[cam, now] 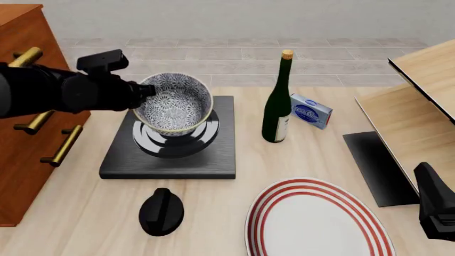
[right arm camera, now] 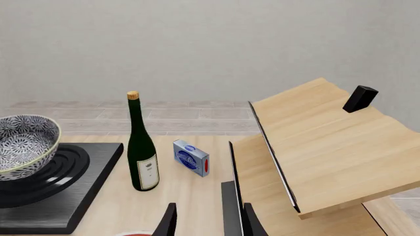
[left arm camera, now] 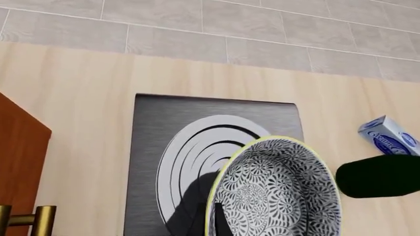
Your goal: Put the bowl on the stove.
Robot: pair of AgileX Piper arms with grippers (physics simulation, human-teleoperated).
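Observation:
The blue-and-white floral bowl (cam: 176, 104) with a yellowish rim hangs tilted over the burner rings of the black stove (cam: 170, 154). My left gripper (cam: 146, 90) is shut on the bowl's left rim. In the left wrist view one finger (left arm camera: 220, 220) is inside the bowl (left arm camera: 279, 189), with the stove (left arm camera: 170, 147) beneath. In the right wrist view the bowl (right arm camera: 23, 142) sits just above or barely on the stove's rings (right arm camera: 59, 172); I cannot tell which. My right gripper (right arm camera: 210, 223) is open and empty, low at the front right (cam: 435, 209).
A green wine bottle (cam: 277, 101) and a blue box (cam: 310, 111) stand right of the stove. A red-ringed white plate (cam: 316, 221) and a black knob (cam: 161, 212) lie in front. A wooden drawer cabinet (cam: 29, 138) is at the left, a wooden rack (cam: 419, 117) at the right.

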